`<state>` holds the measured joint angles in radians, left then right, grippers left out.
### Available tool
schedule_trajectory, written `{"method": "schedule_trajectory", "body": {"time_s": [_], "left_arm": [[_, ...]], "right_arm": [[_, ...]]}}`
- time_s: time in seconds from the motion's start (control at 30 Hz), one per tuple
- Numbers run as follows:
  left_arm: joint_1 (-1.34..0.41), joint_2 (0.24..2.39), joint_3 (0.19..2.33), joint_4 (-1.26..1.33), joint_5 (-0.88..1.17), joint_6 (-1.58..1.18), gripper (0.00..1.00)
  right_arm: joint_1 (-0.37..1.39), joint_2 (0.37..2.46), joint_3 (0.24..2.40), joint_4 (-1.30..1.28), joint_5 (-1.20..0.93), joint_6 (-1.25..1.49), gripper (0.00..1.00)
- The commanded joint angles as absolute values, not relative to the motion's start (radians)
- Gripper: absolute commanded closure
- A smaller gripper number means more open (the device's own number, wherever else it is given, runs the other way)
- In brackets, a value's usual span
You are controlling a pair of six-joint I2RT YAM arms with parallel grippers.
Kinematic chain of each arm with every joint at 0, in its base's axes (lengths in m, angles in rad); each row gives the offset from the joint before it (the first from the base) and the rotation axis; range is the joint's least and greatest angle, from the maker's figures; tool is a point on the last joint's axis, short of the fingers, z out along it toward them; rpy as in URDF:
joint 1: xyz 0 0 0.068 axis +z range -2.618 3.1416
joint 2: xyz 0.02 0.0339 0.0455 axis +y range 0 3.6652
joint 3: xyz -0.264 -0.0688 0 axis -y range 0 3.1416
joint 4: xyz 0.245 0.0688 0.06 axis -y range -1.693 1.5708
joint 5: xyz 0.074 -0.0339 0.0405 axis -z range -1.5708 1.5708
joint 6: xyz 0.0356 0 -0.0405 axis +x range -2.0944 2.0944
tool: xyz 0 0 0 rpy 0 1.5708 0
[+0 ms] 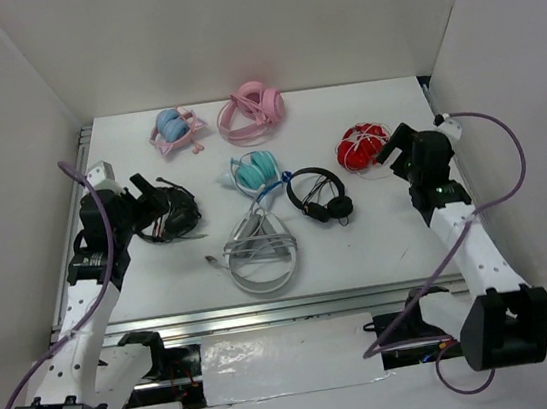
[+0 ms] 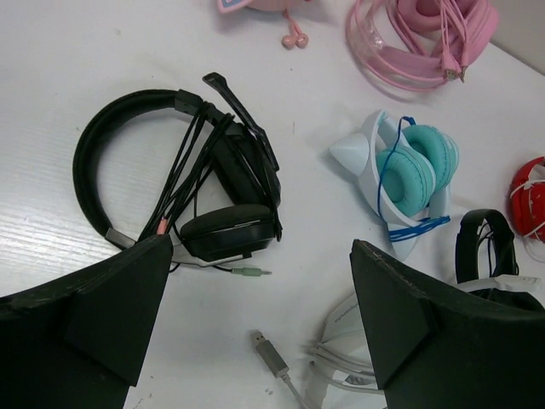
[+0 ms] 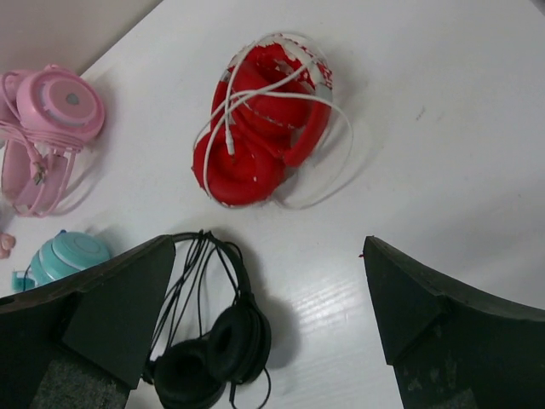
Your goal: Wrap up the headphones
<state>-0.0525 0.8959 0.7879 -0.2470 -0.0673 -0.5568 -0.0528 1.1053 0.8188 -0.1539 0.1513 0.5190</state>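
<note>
Red headphones [image 3: 255, 136], white cable [image 3: 298, 58]
My right fingers [image 3: 443, 341] are black; nearby, pink headphones [image 3: 47, 128] and black on-ear headphones [image 3: 213, 354].

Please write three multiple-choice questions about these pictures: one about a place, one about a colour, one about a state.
1. Where on the table do the red headphones lie?
A. near left corner
B. far right side, just in front of the right pincer
C. middle of the near edge

2. Which colour is the cable wound on them?
A. black
B. blue
C. white

3. How is the right pincer?
A. open, holding nothing
B. shut on the cable
C. shut on a cup

Answers: 1 B, the top view shows them at the far right beside that pincer; 2 C, white strands cross the red cups; 3 A, its fingers stand wide apart, gripping nothing.
</note>
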Motion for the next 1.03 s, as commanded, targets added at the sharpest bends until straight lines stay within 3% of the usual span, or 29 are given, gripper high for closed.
{"method": "schedule_trajectory", "body": {"time_s": [0.0,0.37,1.0], "left_arm": [[-0.032,0.850,0.772,-0.213,-0.069,-0.584,0.01],[-0.018,0.839,0.733,-0.201,-0.040,-0.595,0.01],[-0.017,0.818,0.703,-0.176,-0.020,-0.583,0.01]], "right_arm": [[0.023,0.970,0.747,-0.189,0.337,0.590,0.00],[0.127,0.756,0.670,-0.225,0.442,0.589,0.00],[0.232,0.790,0.689,-0.235,0.514,0.572,0.00]]}}
